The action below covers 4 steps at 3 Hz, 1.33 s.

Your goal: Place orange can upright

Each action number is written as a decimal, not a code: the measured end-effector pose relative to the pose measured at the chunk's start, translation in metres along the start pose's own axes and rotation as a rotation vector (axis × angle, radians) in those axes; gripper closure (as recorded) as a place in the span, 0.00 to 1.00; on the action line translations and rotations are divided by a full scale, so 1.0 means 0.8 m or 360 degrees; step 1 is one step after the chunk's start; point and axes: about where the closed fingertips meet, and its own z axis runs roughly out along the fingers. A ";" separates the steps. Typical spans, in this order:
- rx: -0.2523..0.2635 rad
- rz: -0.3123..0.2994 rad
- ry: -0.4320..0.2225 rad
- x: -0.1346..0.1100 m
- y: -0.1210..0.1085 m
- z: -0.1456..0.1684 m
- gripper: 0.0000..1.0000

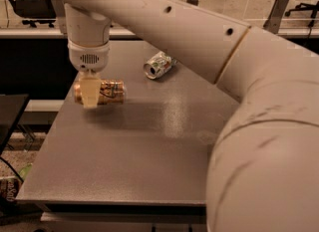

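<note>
The orange can [110, 91] is on its side, long axis left to right, near the table's far left edge. My gripper [90, 95] comes straight down from above and is shut across the can's left half. One pale finger [90, 92] shows in front of the can; the other is hidden behind it. The can's left end sticks out past the finger. A faint shadow lies on the table just under the can, which looks held at or barely above the surface.
A white and green patterned can [158, 65] lies on its side farther back, near the middle of the grey table [149, 146]. My arm spans the upper right of the view. A dark object [7, 116] stands left of the table.
</note>
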 end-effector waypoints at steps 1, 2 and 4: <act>0.0028 0.0066 -0.0264 0.008 0.006 -0.037 1.00; 0.0077 0.0078 -0.0557 0.014 0.021 -0.070 1.00; 0.0225 0.0010 -0.1119 0.038 0.044 -0.114 1.00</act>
